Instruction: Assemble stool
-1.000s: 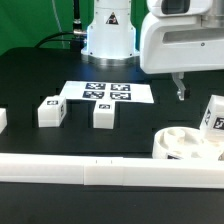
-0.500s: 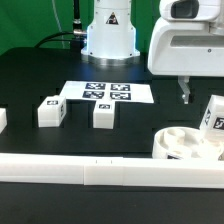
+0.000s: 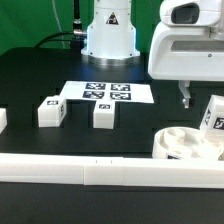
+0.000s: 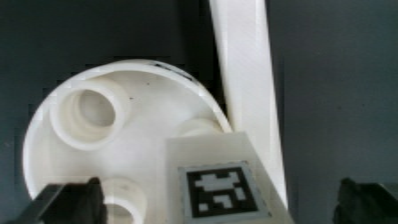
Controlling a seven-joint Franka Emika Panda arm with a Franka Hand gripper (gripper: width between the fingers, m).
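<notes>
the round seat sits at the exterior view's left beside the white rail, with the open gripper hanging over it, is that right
Not quite. The round seat is at the exterior view's right, not its left. The rest stands: it lies beside the white rail, and the open gripper hangs over it. The exterior view shows this.

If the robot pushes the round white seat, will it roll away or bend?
Probably no rolling: the seat lies flat on the table, so it would likely slide. It looks like thick moulded plastic, so probably stiff. The leg standing inside its rim might topple.
</notes>
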